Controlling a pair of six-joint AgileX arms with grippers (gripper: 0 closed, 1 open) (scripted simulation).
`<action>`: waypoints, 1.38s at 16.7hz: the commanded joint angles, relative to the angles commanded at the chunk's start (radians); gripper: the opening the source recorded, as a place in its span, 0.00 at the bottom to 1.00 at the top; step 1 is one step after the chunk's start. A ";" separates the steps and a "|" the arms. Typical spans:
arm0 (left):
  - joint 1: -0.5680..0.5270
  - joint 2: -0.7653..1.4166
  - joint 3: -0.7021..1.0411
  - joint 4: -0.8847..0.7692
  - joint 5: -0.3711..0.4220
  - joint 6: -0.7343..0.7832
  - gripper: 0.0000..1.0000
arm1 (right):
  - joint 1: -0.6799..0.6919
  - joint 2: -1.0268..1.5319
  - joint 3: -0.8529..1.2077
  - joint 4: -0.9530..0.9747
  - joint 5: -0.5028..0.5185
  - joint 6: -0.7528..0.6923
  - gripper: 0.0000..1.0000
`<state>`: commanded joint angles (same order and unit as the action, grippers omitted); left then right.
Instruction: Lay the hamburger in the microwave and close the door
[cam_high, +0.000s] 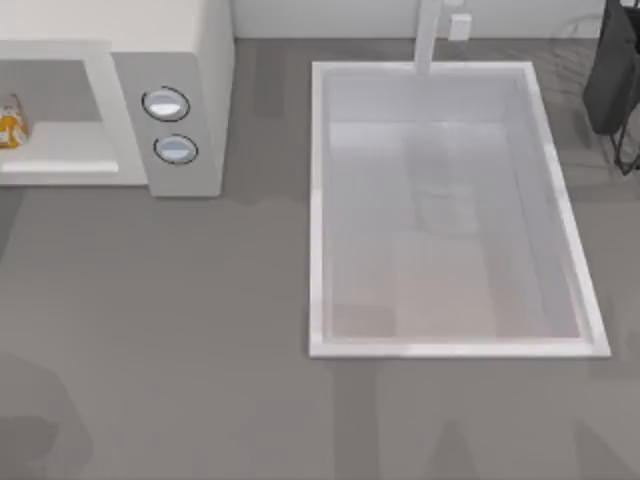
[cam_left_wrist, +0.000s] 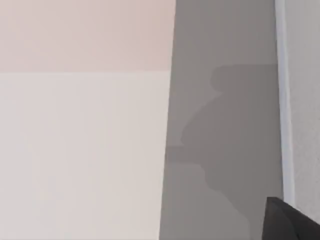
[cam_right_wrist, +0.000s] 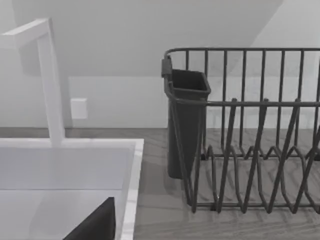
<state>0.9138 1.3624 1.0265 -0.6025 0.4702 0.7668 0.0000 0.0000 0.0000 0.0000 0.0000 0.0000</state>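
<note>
While the grey desk (cam_high: 200, 330) carries a large white sink (cam_high: 320, 210) at frame centre-right, the microwave (cam_high: 180, 60) occupies the upper left, cavity exposed. Inside it, at the far left edge, lies the hamburger (cam_high: 8, 124). Either gripper's opening: cannot tell.

off-white microwave (cam_high: 190, 60), orange-printed white hamburger (cam_high: 9, 124)

Matt off-white microwave (cam_high: 185, 80), paper-wrapped hamburger (cam_high: 9, 124), smooth glossy sink (cam_high: 450, 345), dark wire dish rack (cam_right_wrist: 250, 130).
</note>
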 joint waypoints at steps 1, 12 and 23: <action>0.031 0.085 0.063 -0.033 0.026 0.031 0.00 | 0.000 0.000 0.000 0.000 0.000 0.000 1.00; 0.138 0.402 0.372 -0.164 0.203 0.160 0.00 | 0.000 0.000 0.000 0.000 0.000 0.000 1.00; 0.140 0.495 0.161 0.151 0.201 0.162 0.00 | 0.000 0.000 0.000 0.000 0.000 0.000 1.00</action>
<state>1.0536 1.8577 1.1877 -0.4519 0.6712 0.9293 0.0000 0.0000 0.0000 0.0000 0.0000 0.0000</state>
